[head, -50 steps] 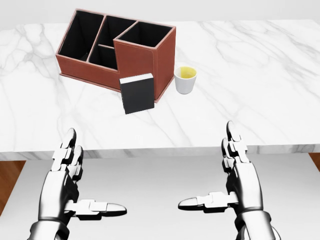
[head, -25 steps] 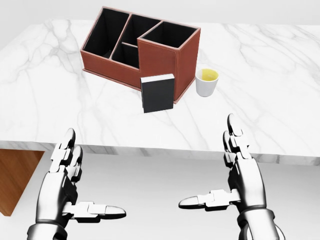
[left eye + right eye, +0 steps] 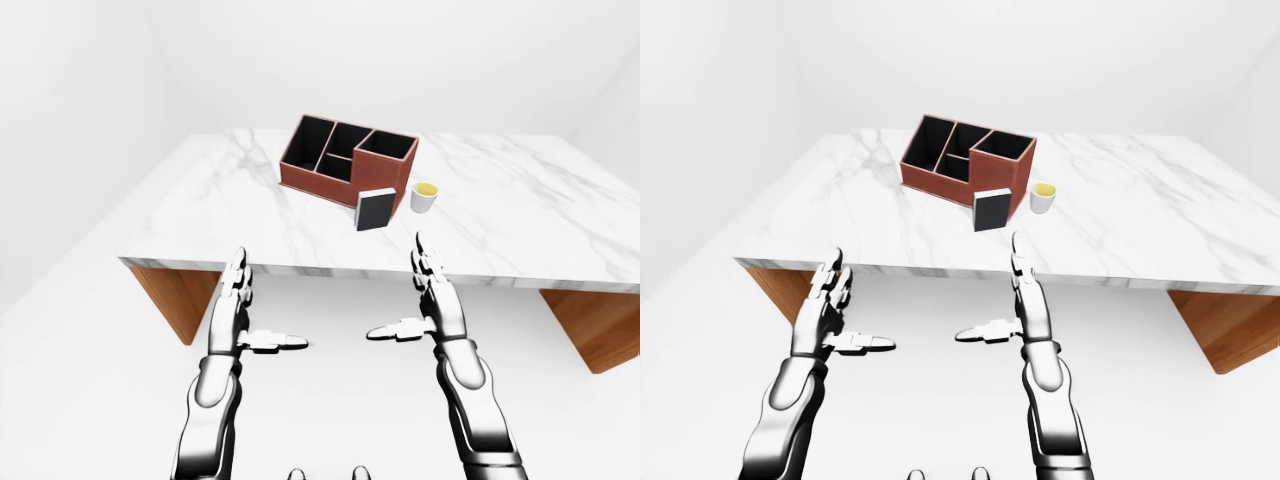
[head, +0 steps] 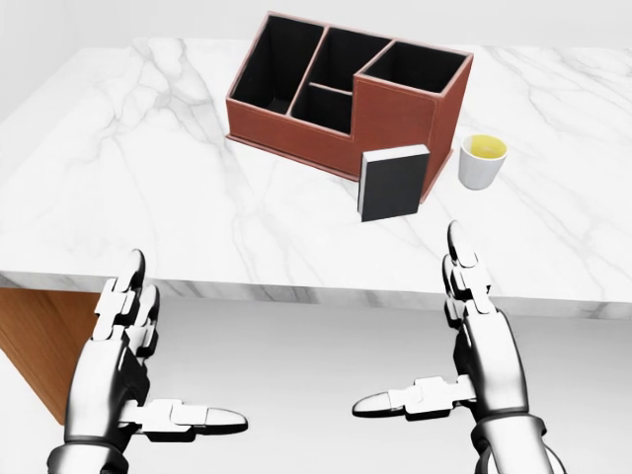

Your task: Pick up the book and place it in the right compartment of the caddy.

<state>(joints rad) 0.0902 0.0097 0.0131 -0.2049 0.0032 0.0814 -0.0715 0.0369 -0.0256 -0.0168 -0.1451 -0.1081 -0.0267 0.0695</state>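
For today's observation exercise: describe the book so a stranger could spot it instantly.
On the white marble table stands a red-brown caddy. The book stands upright against its tall right end, left of a white cup; it is the only flat black slab there.

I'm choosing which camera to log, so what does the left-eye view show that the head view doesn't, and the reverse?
Only the left-eye view shows the table's whole marble top, both wooden supports, the white walls and the forearms. The head view just shows some details larger: the yellow inside the cup and the caddy's inner dividers. Both show the book upright against the caddy, the cup beside it, and the left robot hand and right robot hand open, short of the table edge.
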